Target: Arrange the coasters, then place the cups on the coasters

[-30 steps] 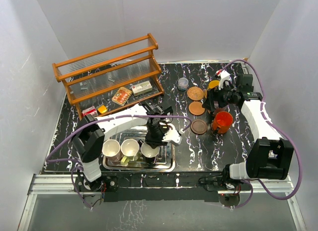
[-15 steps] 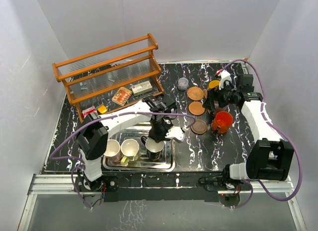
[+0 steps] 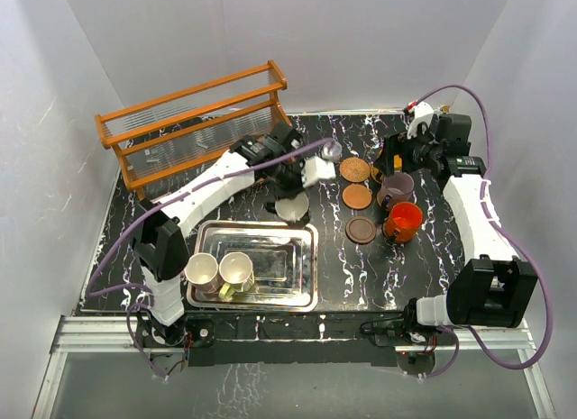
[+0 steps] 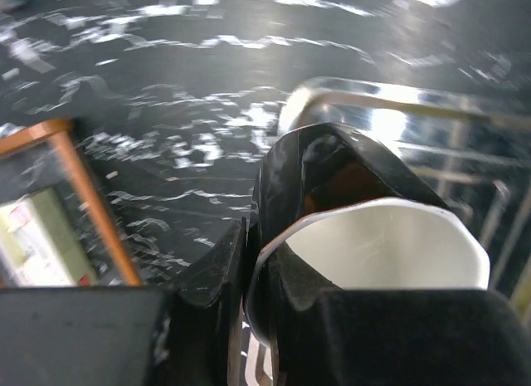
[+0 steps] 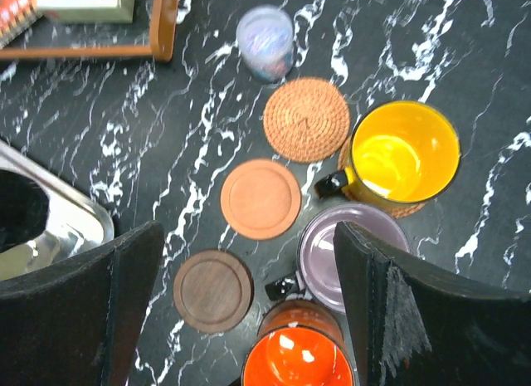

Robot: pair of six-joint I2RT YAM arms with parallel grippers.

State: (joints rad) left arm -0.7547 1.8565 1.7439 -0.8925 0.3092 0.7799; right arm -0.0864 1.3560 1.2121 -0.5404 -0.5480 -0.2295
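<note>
White-lined mug (image 3: 290, 205) hangs pinched by its rim in the left gripper (image 3: 294, 190), over the table just past the far rim of the metal tray (image 3: 312, 266). The bare smooth orange coaster (image 3: 357, 196) lies to the mug's right and about level with it, the dark brown coaster (image 3: 361, 230) a little nearer the bases, so a short sideways carry looks called for. The right gripper (image 5: 249, 246), jaws wide and empty, hovers over that same cluster.

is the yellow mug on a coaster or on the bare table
On a coaster: its woven edge peeks out beneath the yellow mug in the right wrist view.
</note>
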